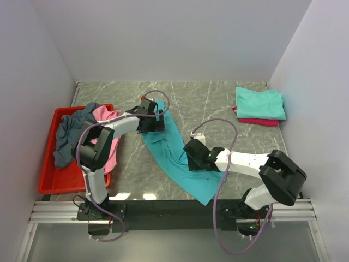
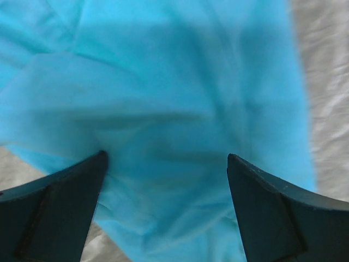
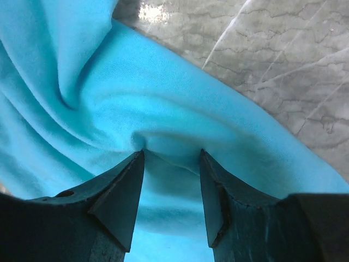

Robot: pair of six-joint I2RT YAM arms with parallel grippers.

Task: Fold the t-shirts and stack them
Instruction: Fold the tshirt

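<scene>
1. Top view:
   - The turquoise shirt (image 1: 163, 143) lay unfolded in a long diagonal strip across the mid desk (image 1: 218, 103). It ran from near the L arm (image 1: 117, 128) wrist down to the near edge by the R arm (image 1: 240, 162).
   - Pink shirt (image 1: 109, 148) and grey shirt (image 1: 68, 136) were heaped in the red tray (image 1: 46, 185) at left, the pink one spilling over the rim.
   - Mint shirt (image 1: 259, 102) sat folded on top of the crimson shirt (image 1: 256, 121) at the far right, well apart from the rest.
   - L jaws were over the strip's far end, R jaws down on its middle.
2. L wrist view:
   - L jaws stood wide apart w/ nothing between them but rumpled turquoise shirt (image 2: 174, 87) below.
   - Can't tell whether the tips touched the cloth.
   - Bare desk (image 2: 327, 82) showed at right.
3. R wrist view:
   - R jaws were about half closed, w/ a raised fold of turquoise shirt (image 3: 163, 103) gathered between the tips and creases running into it, but it lay loose, not pinched.
   - Desk (image 3: 272, 54) showed beyond.
4. Handling (judgement):
   - Cloth is light, limp and stretchy. It'll sag and twist when lifted, and prob. drag a bit on the stone.
   - Not fragile.
   - Best hold is at hems, shoulders or corners w/ both arms, pinching one or two layers rather than a mid-body bunch.
   - Risk is that a mid-body grab leaves it roped up instead of flat for folding.
</scene>
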